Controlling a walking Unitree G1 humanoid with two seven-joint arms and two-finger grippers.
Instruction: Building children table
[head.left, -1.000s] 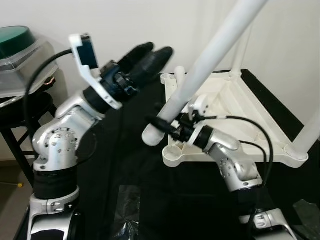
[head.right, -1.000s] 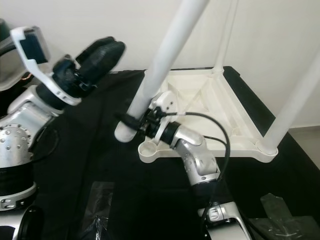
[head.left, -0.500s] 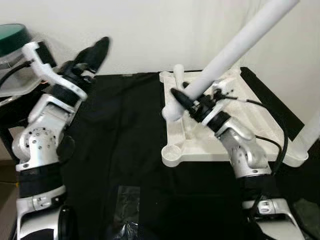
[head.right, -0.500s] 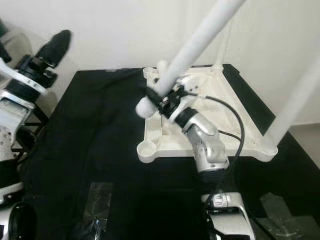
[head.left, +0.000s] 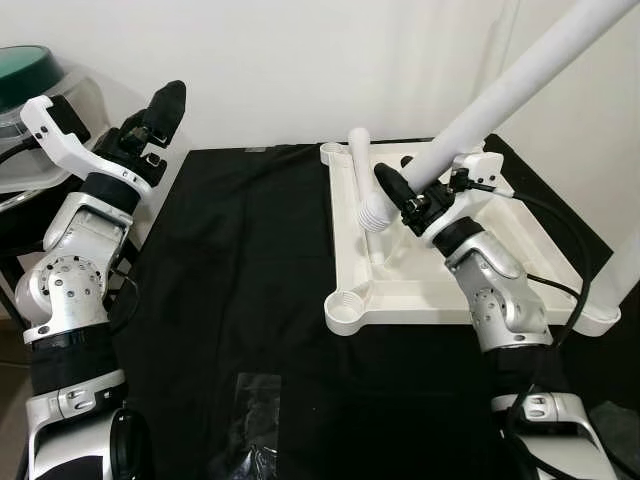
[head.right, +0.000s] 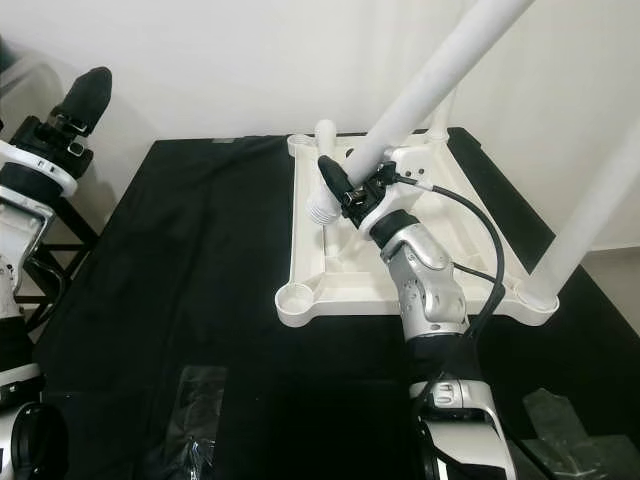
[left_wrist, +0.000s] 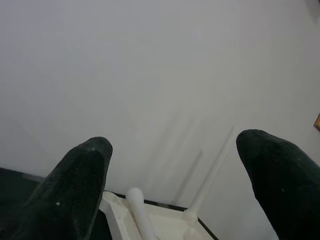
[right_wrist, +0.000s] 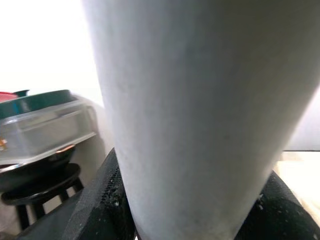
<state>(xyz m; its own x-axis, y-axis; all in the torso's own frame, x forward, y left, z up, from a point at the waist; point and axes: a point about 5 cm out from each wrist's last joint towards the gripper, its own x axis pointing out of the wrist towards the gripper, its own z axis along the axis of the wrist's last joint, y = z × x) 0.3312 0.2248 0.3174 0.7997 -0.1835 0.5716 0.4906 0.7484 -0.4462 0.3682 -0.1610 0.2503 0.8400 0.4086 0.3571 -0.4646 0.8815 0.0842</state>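
A white table top (head.left: 420, 305) lies upside down on the black cloth, with a white leg (head.right: 590, 210) standing at its front right corner and another at the back right. My right gripper (head.left: 397, 190) is shut on a long white leg (head.left: 500, 90), which is tilted up to the right. Its threaded end (head.left: 375, 212) hangs well above the underside, toward the left side. A loose leg (head.left: 360, 185) lies on the top beside it. At the far left my left gripper (head.left: 162, 105) is raised and open with nothing in it; its fingers (left_wrist: 75, 185) point at the wall.
A clear box with a green lid (head.left: 30, 90) sits on a black stool at the far left. A plastic bag (head.left: 250, 420) lies on the cloth near the front, and another (head.left: 615, 420) at the front right. The front left corner socket (head.left: 345, 300) faces up.
My right gripper has carried the leg's lower end from the front left corner back over the table top. My left arm has swung out to the left, away from the leg.
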